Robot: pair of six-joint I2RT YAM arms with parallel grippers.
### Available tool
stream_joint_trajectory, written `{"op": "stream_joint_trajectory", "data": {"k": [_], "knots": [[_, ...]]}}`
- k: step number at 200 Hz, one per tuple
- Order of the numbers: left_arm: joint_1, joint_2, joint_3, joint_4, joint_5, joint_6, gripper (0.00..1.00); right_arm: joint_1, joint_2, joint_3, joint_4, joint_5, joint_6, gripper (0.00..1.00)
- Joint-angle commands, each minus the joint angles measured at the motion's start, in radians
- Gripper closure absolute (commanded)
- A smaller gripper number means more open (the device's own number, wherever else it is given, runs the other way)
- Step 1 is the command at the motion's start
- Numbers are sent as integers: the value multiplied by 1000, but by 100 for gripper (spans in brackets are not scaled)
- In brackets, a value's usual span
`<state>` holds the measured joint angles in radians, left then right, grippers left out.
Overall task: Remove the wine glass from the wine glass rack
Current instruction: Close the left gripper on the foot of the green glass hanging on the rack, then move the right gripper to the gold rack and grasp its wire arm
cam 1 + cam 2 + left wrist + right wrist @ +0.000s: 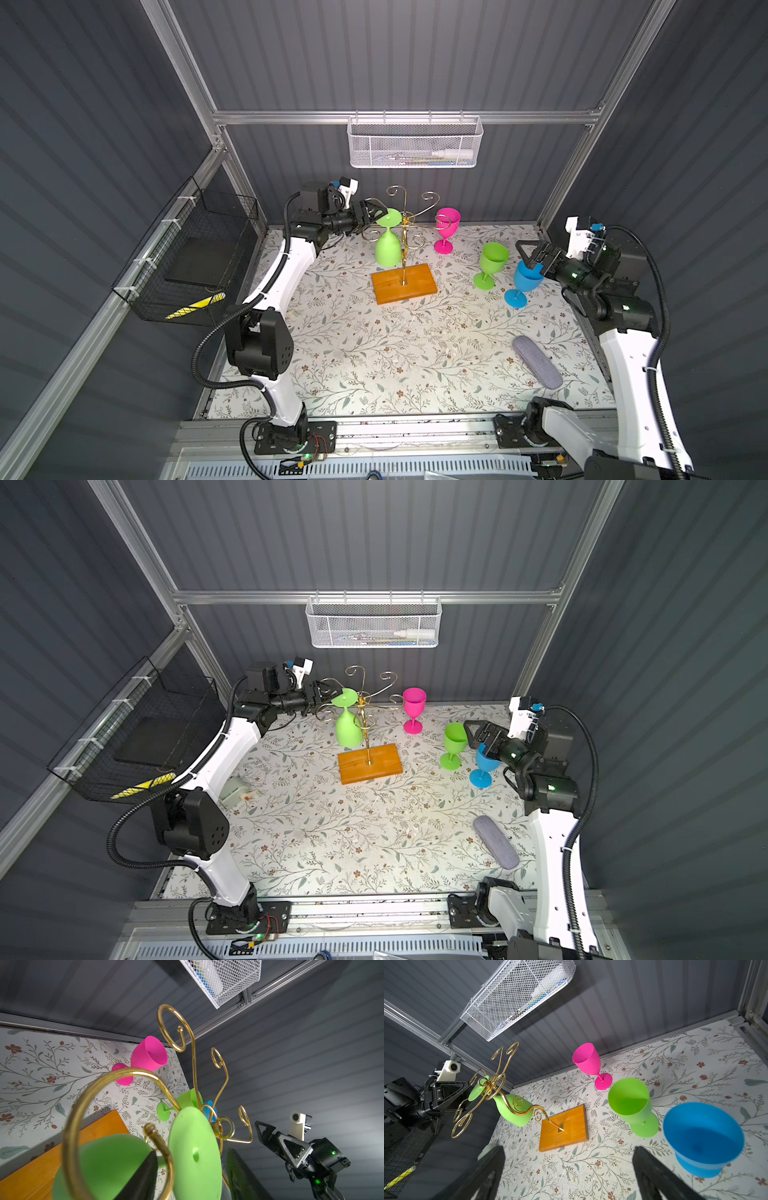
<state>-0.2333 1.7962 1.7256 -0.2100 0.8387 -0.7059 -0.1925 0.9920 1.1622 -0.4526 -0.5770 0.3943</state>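
Overhead, in both top views, the wine glass hangs upside down on the wine glass rack. Its long axis is upright, foot on top and bowl mouth facing the bench. The left end effector sits level with that foot, jaws partly apart on either side of the foot's rim; whether they touch it I cannot tell. Gold scroll arms curl close around its tips. Well beyond it, past the rack, stand a pink glass and an upright green glass. The right end effector is spread wide and empty, with a blue glass just beside it.

From the left wrist, one dark finger lies before the wine glass bowl, and a blurred rack scroll loops close in front.

From the right wrist, the right end effector grips nothing. The blue glass stands just outside one finger, the upright green glass is ahead, and the rack with its wine glass is farther ahead.
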Motion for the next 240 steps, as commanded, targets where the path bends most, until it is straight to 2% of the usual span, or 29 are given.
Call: {"op": "stream_joint_trajectory", "data": {"k": [1,33,73,100,185,204,240], "knots": [[-8,30,35,-47,16,41,47,7,2,-12,25,-14,6,2],[-11,45,42,-64,20,49,57,9,-1,-18,29,-13,9,2],[-11,31,44,-86,20,66,75,11,-2,-27,36,-14,13,1],[-7,19,45,-94,18,66,81,11,-1,-32,45,-14,18,1],[24,-8,1,-61,46,35,81,30,21,-28,59,-26,35,1],[28,-9,-6,-43,56,21,81,92,51,-5,80,-22,54,3],[30,-11,-20,-23,65,10,81,274,121,44,162,-6,126,6]]}}
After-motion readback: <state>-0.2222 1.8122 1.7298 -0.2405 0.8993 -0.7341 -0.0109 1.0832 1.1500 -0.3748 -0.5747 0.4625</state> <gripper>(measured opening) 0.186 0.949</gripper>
